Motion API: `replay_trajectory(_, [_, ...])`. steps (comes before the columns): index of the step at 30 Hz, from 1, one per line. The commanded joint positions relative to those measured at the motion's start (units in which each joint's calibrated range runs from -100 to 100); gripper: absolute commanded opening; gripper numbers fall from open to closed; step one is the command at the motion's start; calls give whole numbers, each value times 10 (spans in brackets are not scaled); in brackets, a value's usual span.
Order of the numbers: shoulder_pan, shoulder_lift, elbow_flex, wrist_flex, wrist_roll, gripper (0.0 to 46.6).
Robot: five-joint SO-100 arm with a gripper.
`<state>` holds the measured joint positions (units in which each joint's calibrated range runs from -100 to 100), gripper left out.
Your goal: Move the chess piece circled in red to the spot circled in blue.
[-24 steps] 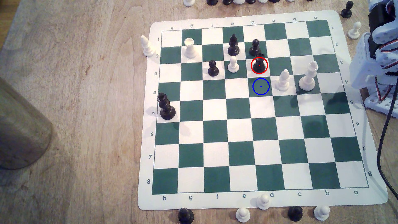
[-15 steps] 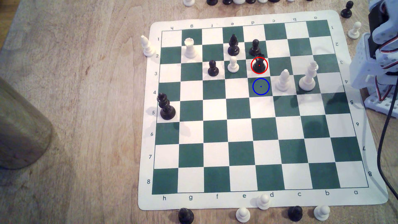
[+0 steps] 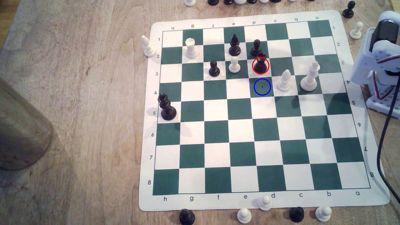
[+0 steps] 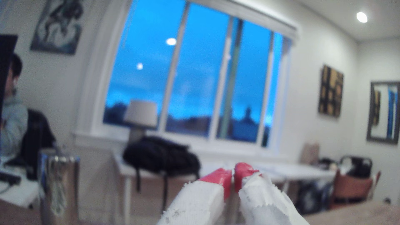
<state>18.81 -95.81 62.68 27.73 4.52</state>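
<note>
The chess piece circled in red (image 3: 260, 66), a short black rook-like piece, stands on a white square in the board's upper middle. One square nearer the camera lies the spot circled in blue (image 3: 262, 87), a bare dark green square. In the wrist view my gripper (image 4: 233, 173) has its red-tipped, white-wrapped fingers pressed together with nothing between them, pointing out at a room with a window. My white arm (image 3: 381, 56) stands off the board at the exterior view's right edge, far from the circled piece.
Close to the circled piece stand a black pawn (image 3: 256, 47) behind it, a white pawn (image 3: 234, 65) to its left, and a white bishop (image 3: 284, 80) beside the blue spot. A white king (image 3: 310, 76) stands further right. Loose pieces ring the board (image 3: 365, 201). A black cable (image 3: 384, 140) hangs at right.
The arm at the exterior view's right edge has shifted and tilted, its upper joints now lower and further right. No piece on the board has moved.
</note>
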Motion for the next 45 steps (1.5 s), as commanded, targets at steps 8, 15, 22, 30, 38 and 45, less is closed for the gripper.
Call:
replay_trajectory(8, [-45, 1, 20, 130, -2, 43])
replay_trajectory(15, [-40, 1, 73, 104, -2, 44])
replay_trajectory(22, [-48, 1, 76, 90, -2, 44])
replay_trajectory(30, [-40, 1, 53, 196, -2, 45])
replay_trajectory(38, [-65, 1, 22, 288, -2, 45])
replay_trajectory(45, [-97, 50, 23, 393, -114, 84])
